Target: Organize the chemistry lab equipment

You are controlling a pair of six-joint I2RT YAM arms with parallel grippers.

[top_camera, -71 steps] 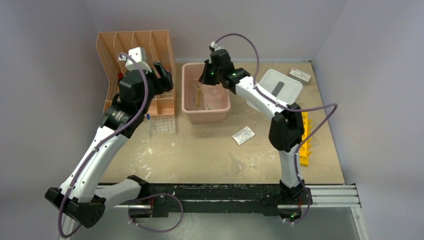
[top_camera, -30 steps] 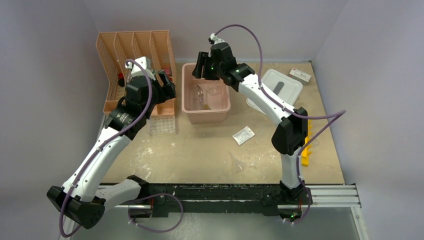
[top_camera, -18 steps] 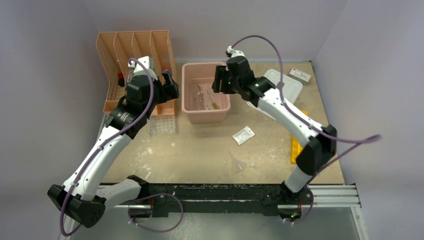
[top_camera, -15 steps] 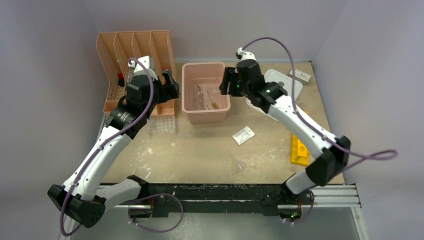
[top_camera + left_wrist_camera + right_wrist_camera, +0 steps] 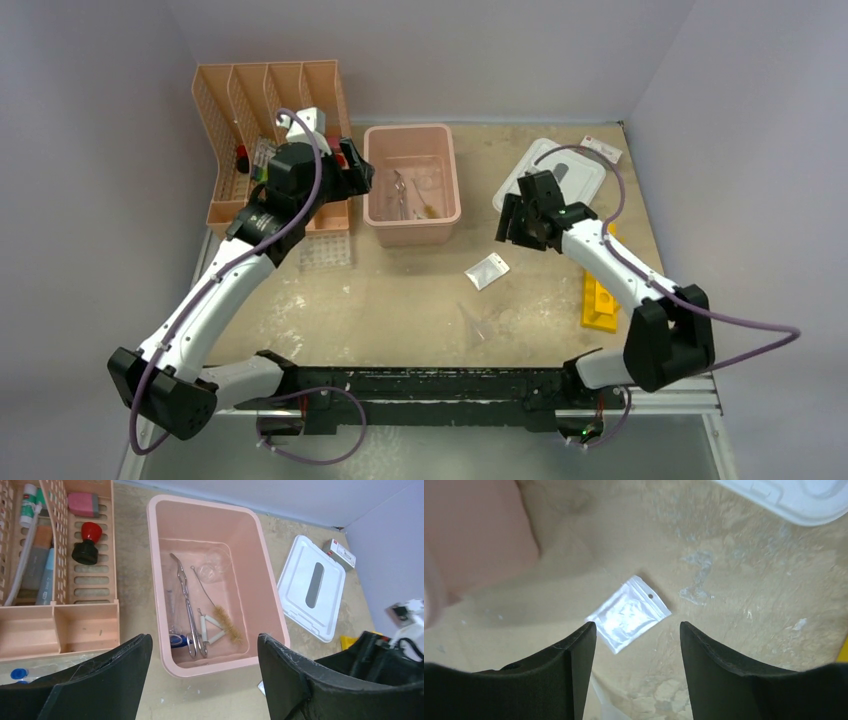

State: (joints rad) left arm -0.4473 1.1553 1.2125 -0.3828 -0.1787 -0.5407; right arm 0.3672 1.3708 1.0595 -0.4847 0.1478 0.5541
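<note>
The small clear bag (image 5: pixel 487 270) lies flat on the table in front of the pink bin (image 5: pixel 451 200). My right gripper (image 5: pixel 508 228) hovers just right of the bag, open and empty; in its wrist view the bag (image 5: pixel 628 613) shows just ahead of the gripper (image 5: pixel 638 630). My left gripper (image 5: pixel 357 168) hangs open and empty by the bin's left rim, over its near wall in the wrist view (image 5: pixel 204 645). Inside the bin lie metal forceps (image 5: pixel 187 610), a brush (image 5: pixel 227 625) and a blue-capped tube (image 5: pixel 176 640). A clear tube tray (image 5: pixel 325 250) and a yellow rack (image 5: pixel 598 295) rest on the table.
The peach slotted organizer (image 5: pixel 270 110) stands at the back left with items in its slots. The white lid (image 5: pixel 555 175) lies right of the bin, and a small white box (image 5: pixel 600 150) behind it. A thin clear piece (image 5: pixel 472 325) lies near the table's front middle.
My right arm has swung from above the bin to the right and toward the front, and now hangs beside the bag. My left gripper has shifted right toward the bin's rim.
</note>
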